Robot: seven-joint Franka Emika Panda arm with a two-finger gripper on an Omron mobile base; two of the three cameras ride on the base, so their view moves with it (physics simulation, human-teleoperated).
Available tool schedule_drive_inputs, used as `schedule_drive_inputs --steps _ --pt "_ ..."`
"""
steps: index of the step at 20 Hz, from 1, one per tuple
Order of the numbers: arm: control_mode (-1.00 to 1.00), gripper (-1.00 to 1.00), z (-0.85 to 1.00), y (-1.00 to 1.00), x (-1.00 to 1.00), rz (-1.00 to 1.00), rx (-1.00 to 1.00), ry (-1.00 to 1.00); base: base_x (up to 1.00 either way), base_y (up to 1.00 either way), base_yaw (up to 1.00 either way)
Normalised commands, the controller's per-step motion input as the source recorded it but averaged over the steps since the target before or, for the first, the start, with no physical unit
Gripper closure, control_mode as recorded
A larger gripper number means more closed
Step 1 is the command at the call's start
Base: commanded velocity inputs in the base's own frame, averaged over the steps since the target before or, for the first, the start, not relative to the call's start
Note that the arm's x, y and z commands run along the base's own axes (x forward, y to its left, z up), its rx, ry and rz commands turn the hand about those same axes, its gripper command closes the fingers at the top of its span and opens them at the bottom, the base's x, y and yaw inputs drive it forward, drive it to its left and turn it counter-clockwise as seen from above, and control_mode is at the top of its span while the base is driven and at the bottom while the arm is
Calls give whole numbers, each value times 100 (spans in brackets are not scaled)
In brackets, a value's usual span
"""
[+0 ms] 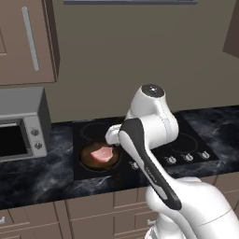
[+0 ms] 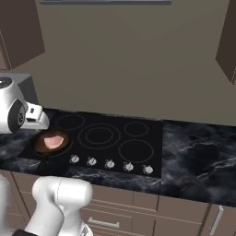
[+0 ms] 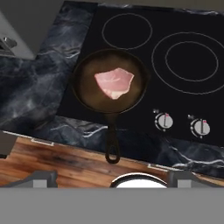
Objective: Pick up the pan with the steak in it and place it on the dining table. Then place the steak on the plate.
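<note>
The dark round pan (image 3: 109,81) sits flat on the stovetop's (image 3: 183,100) near left burner, handle pointing toward the near edge; the pink raw steak (image 3: 113,83) lies flat in its middle.

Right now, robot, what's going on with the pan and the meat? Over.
Claw open, holding nothing, high above the stove. Pan on the front left burner, steak inside, handle toward the cabinet edge. Nothing in the way.

You get two base views from behind the arm, left and right, facing the stovetop (image 2: 110,138) from mid-range. Your hand view looks straight down, closer; all three share the pan (image 3: 109,83).
</note>
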Motion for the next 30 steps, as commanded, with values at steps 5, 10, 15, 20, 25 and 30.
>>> schedule_drive_inputs --steps 5,10,15,20,25,30 --pt "-100 -100 -4 7 -1 0 0 0 0 0 0" --pt "-100 -100 -19 1 0 0 0 0 0 0 0" --pt "-100 -100 -30 2 0 0 0 1 0 0 0" --pt "-100 -100 -30 3 0 0 0 1 0 0 0" --pt "-100 -100 -34 1 2 0 0 0 0 0 0" --pt "-100 -100 -39 3 12 0 0 0 0 0 0"
